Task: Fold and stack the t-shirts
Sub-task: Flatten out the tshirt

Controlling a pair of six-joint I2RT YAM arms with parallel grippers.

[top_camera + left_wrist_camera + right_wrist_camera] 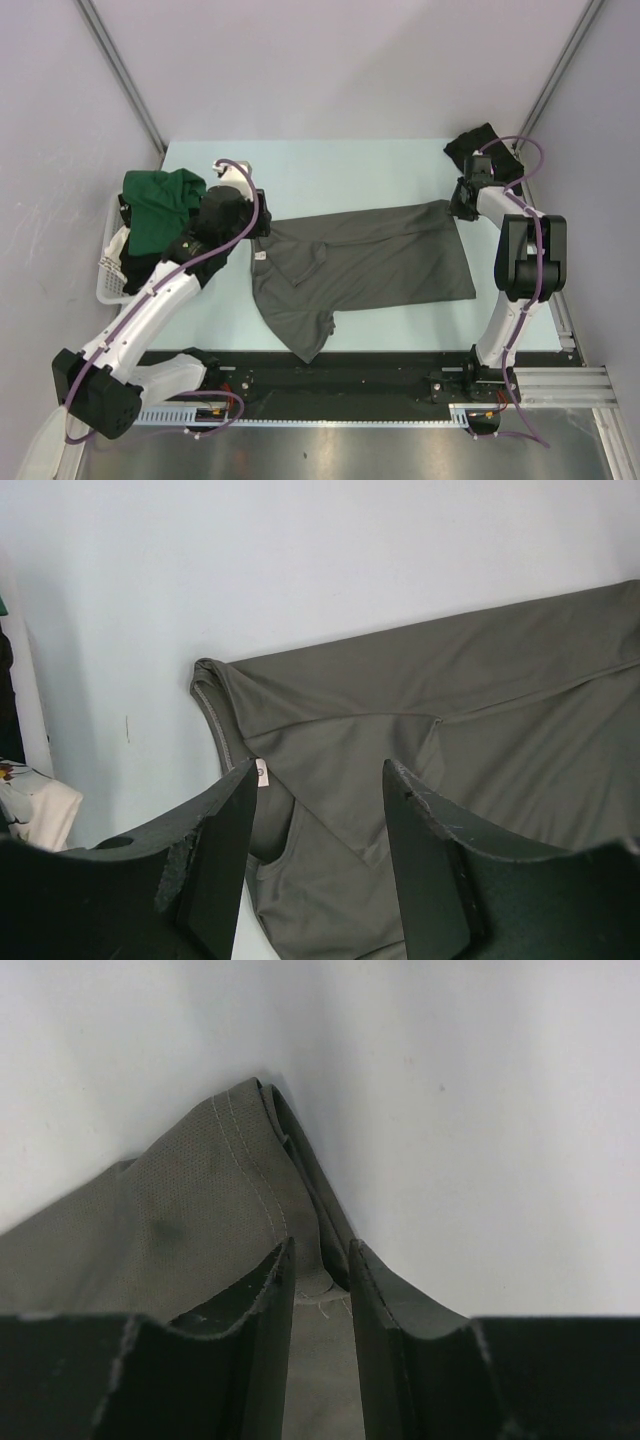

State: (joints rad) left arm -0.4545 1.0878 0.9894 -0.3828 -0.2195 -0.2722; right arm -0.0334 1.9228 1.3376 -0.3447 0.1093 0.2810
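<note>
The charcoal grey t-shirt [370,265] lies spread on the pale table, collar to the left and one sleeve hanging toward the near edge. My left gripper [262,228] is open and hovers over the collar [215,715], with its jaws wide apart [322,770]. My right gripper [455,207] is at the shirt's far right corner [240,1150], with its jaws [320,1245] still part open at the bunched hem. The dark green t-shirt [158,205] is heaped in the basket at the left. The black t-shirt [483,148] lies folded at the back right corner.
A white slatted basket [112,270] stands at the table's left edge, under the left arm. Grey walls close in the table at the back and both sides. The table [340,170] shows bare pale surface behind the grey shirt.
</note>
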